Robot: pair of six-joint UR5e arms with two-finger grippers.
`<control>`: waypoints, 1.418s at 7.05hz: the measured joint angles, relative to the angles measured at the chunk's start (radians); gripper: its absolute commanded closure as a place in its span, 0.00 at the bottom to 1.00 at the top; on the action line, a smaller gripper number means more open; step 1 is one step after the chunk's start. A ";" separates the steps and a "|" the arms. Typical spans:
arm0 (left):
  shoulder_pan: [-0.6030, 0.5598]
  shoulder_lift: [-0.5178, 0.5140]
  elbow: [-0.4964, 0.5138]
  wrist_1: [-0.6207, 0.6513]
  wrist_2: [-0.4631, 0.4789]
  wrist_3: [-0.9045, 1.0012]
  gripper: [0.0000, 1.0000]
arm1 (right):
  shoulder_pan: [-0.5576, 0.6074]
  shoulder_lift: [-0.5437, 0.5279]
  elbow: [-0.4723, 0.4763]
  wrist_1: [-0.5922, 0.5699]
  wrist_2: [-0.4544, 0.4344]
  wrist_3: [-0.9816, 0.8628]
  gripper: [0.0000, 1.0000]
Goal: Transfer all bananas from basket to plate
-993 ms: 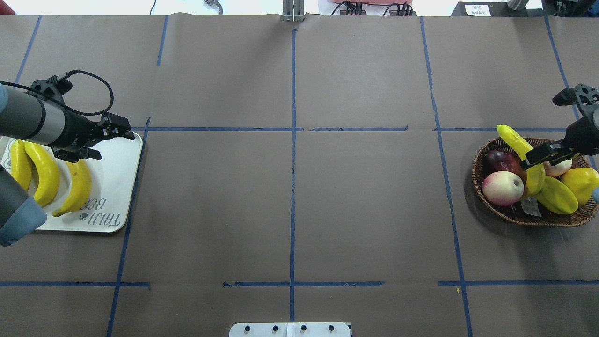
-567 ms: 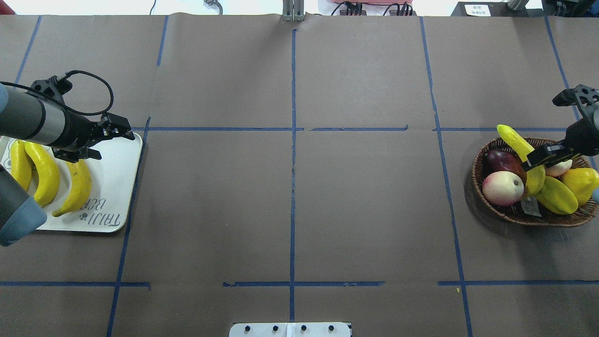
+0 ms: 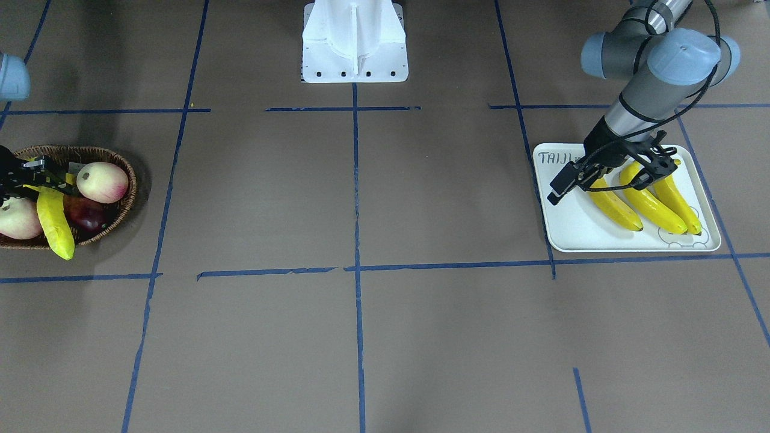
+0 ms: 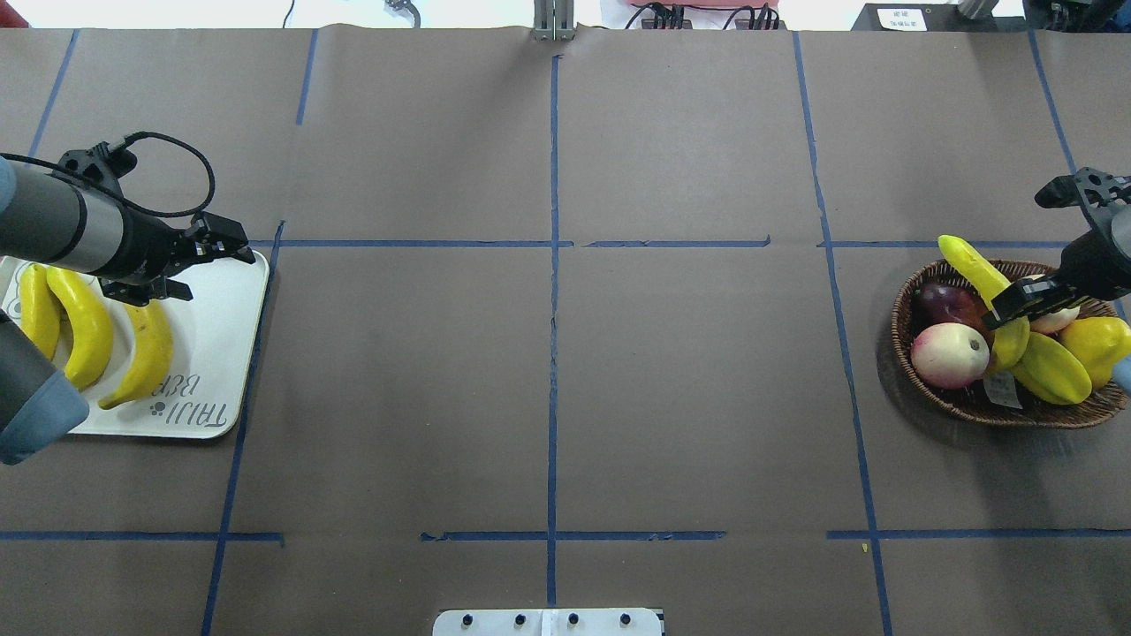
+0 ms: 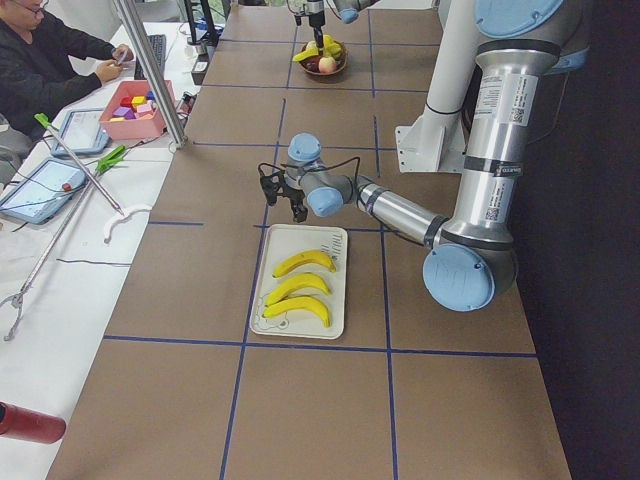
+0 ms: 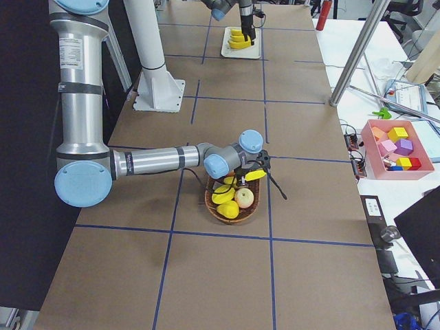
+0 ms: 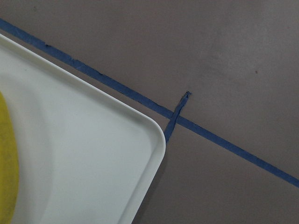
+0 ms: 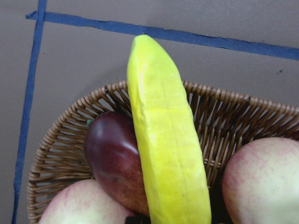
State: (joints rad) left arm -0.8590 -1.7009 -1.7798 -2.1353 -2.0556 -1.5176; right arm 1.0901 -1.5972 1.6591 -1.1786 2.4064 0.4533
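Observation:
Three bananas (image 4: 146, 353) lie side by side on the off-white plate (image 4: 221, 327) at the table's left end; they also show in the front view (image 3: 646, 201). My left gripper (image 4: 225, 247) hovers over the plate's far corner, open and empty. The left wrist view shows the plate's corner (image 7: 84, 158). The fourth banana (image 4: 972, 265) sticks up tilted over the far rim of the wicker basket (image 4: 972, 408). My right gripper (image 4: 1020, 305) is closing on its middle. The right wrist view shows this banana (image 8: 168, 140) close up.
The basket also holds two peaches (image 4: 950, 355), a dark red fruit (image 4: 945, 305), a ridged yellow fruit (image 4: 1051, 369) and a rounder yellow one (image 4: 1096, 346). Blue tape lines cross the brown table. The robot's white base (image 3: 355, 42) stands at the middle of its near edge.
My right gripper has lowered slightly and is closing on the banana; the banana's free end stays over the rim. The left gripper has barely moved.

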 measured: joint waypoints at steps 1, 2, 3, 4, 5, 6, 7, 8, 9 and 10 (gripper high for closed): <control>0.000 0.001 -0.001 0.000 0.000 -0.001 0.01 | 0.002 -0.002 0.003 0.001 0.001 0.000 1.00; 0.000 0.001 -0.001 0.000 0.000 -0.001 0.01 | 0.015 -0.004 0.016 0.002 0.003 -0.001 1.00; 0.000 0.001 -0.003 0.000 0.000 -0.001 0.01 | 0.047 -0.007 0.045 0.000 0.010 -0.002 1.00; 0.000 0.001 -0.006 0.000 0.000 -0.001 0.01 | 0.096 -0.017 0.099 -0.007 0.025 -0.003 1.00; 0.000 0.001 -0.008 0.000 0.000 0.000 0.01 | 0.149 -0.031 0.155 -0.011 0.058 -0.003 1.00; 0.000 0.001 -0.009 0.000 0.000 -0.001 0.01 | 0.204 -0.037 0.212 -0.024 0.103 -0.002 1.00; 0.002 -0.001 -0.010 0.000 0.000 -0.001 0.01 | 0.223 -0.017 0.265 -0.069 0.126 0.003 1.00; 0.004 -0.005 -0.010 0.000 0.000 -0.001 0.01 | 0.177 0.045 0.301 -0.141 0.107 0.029 1.00; 0.006 -0.014 -0.008 0.000 -0.001 -0.001 0.01 | 0.075 0.133 0.312 -0.188 0.045 0.129 0.99; 0.007 -0.028 -0.006 0.000 -0.003 -0.001 0.01 | -0.049 0.230 0.310 -0.201 -0.041 0.295 0.99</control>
State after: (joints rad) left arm -0.8523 -1.7287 -1.7860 -2.1356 -2.0590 -1.5186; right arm 1.0411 -1.3676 1.9689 -1.3796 2.3656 0.7485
